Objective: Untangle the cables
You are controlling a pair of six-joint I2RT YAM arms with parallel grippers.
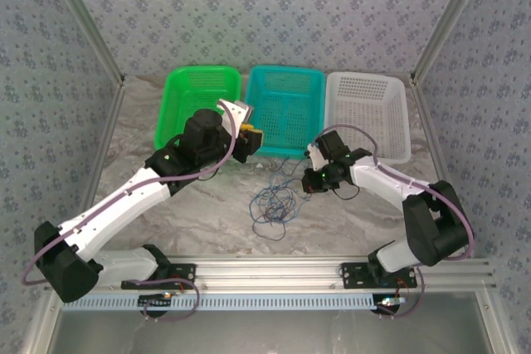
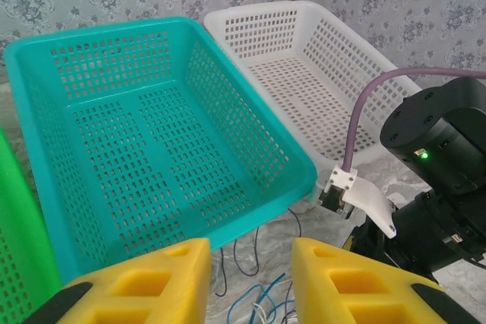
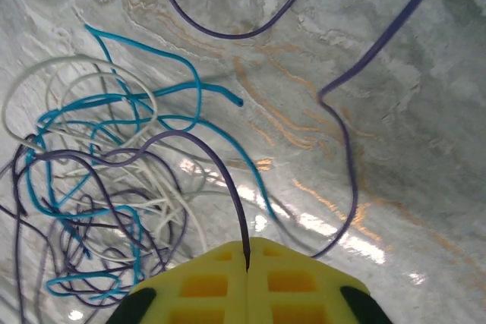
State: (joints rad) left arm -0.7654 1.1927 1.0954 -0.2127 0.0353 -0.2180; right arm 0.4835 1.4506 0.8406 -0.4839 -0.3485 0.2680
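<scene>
**Right gripper pinches a dark strand at the edge of the tangle**

The thin, flexible blue, white and dark purple cables (image 1: 272,203) lie in a loose tangle on the grey-veined, marble-patterned tabletop (image 1: 207,225). They sit between the two arms and just in front of the teal basket. From the right wrist, the knot sits to the left of the fingers, its blue and white loops crossing one another, while single dark strands run off toward the top and right.

One dark purple strand (image 3: 241,225) arcs out of the tangle and down into the right gripper (image 3: 247,254). Its yellow foam pads are pressed together, with the strand pinched in the seam between them. From above, this gripper sits low at the right edge of the tangle.

The left gripper (image 2: 251,252) hangs above the tangle's far side, near the front of the teal perforated plastic basket (image 2: 250,134). Its yellow pads stand apart with nothing between them, and cable loops show on the table below the gap.

Along the far edge stand three baskets in a row: a green perforated plastic basket (image 1: 178,97), the teal one, and a white perforated plastic basket (image 1: 398,113).
</scene>
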